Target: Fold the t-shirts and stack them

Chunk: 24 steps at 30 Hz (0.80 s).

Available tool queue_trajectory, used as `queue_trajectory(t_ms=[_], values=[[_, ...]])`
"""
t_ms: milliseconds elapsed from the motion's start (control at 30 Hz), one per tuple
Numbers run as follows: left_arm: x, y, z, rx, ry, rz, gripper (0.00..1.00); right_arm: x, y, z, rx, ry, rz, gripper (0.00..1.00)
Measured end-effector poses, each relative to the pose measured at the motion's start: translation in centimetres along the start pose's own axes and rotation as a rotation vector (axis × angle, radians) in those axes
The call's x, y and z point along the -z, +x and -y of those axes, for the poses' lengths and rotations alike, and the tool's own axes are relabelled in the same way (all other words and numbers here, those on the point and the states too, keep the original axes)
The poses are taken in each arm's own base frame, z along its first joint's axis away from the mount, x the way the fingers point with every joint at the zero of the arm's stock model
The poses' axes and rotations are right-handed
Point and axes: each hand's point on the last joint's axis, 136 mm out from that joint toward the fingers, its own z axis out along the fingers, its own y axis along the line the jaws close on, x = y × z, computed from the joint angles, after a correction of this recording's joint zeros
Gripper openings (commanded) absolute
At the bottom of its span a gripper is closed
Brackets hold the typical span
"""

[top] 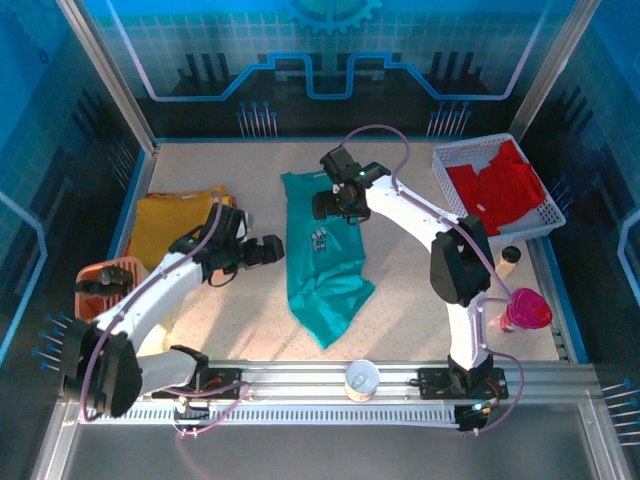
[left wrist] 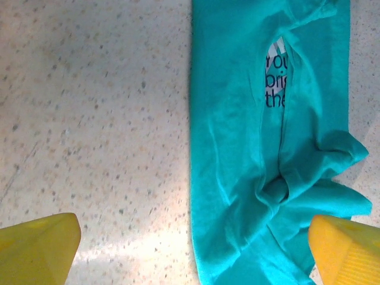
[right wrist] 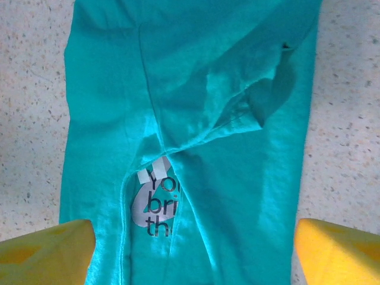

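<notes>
At the middle of the table point(top: 400, 310), our left hand point(top: 268, 250) and right hand point(top: 335, 205) gape empty at the teal t-shirt point(top: 325, 270); its bunched near end could skew our fold.

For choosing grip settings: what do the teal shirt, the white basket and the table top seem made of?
Teal shirt: soft matte knit cloth, probably cotton; it creases and bunches.
Basket: likely stiff white plastic; open mesh walls.
Table top: hard, smooth, speckled beige, perhaps laminate or stone.
</notes>
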Motion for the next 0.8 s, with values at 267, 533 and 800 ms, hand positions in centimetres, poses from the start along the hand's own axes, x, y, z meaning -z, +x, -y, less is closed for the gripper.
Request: queue_trajectory(t_ms=[267, 533, 800], values=[[0.6, 2.8, -1.7, 0.041, -0.015, -0.012, 0.99, -2.5, -1.0, -0.9, 0.011, -0.004, -0.02, 1.0], [-0.2, 4.4, -2.4, 0.066, -0.031, -0.052, 0.99, -5.7, -2.0, -2.1, -0.01, -0.016, -0.054, 1.0], [-0.3, 4.6, -2.2, 0.064, -0.028, -0.059, 0.99, -9.2, 0.0, -2.2, -0.011, -0.007, -0.135, 1.0]])
